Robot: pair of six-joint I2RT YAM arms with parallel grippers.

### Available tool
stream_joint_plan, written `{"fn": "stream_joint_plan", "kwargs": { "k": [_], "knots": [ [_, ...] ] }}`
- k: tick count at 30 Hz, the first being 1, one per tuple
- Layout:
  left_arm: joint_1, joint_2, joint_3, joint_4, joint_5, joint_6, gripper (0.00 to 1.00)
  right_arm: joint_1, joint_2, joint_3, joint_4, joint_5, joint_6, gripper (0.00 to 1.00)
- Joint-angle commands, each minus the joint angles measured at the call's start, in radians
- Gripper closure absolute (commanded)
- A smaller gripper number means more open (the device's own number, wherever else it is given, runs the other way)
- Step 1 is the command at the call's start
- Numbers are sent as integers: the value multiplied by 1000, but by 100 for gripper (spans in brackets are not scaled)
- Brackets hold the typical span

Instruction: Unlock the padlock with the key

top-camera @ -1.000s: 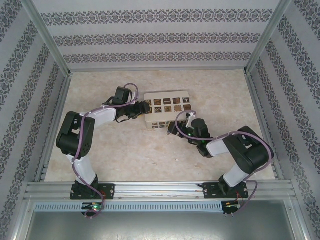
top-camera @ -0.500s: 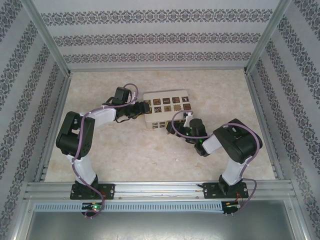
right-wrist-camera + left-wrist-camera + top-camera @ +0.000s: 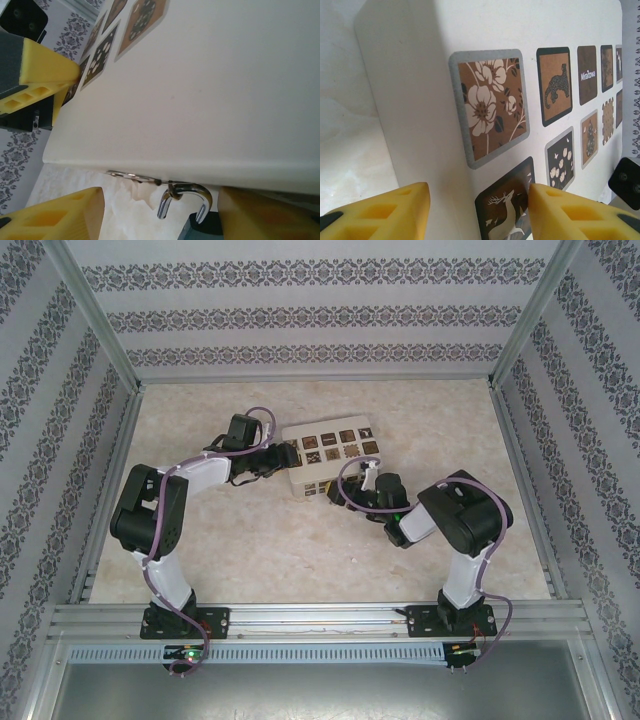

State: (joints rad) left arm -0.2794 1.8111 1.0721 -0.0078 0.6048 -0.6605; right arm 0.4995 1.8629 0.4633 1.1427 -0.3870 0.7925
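Note:
The white box with brown patterned squares lies flat on the table. My left gripper is shut on its left end, yellow fingers on either side of the box's edge. At the front side of the box, the padlock shows its silver shackle and the top of its teal body. The shackle hangs in the box's metal hasp, seen edge-on as a thin silver strip. My right gripper is open, a yellow finger on each side of the padlock without touching it.
The marble-look table is fenced by patterned walls and aluminium rails. The left gripper's yellow finger sits at the box's far corner in the right wrist view. Open table lies in front of the box.
The right arm has folded in and moved left toward the box's near side, its jaws narrowing somewhat. The box's right end has swung a little away. The left arm has held still.

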Motion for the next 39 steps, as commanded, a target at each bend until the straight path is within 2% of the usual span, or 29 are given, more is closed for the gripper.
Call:
{"fn": "stream_joint_plan", "kwargs": {
  "k": [1,5,12,39],
  "knots": [
    [7,-9,-38,-60,-31,24,46,-1,15,23,52,-52,-23,39],
    [7,-11,-38,-60,-30,22,46,-7,19,18,81,-74,-22,39],
    [7,-19,-42,-60,-37,21,47,-11,5,9,78,-92,-26,47],
    [6,-45,-63,-58,-46,13,46,-26,-17,-28,21,-43,-22,97]
  ]
}}
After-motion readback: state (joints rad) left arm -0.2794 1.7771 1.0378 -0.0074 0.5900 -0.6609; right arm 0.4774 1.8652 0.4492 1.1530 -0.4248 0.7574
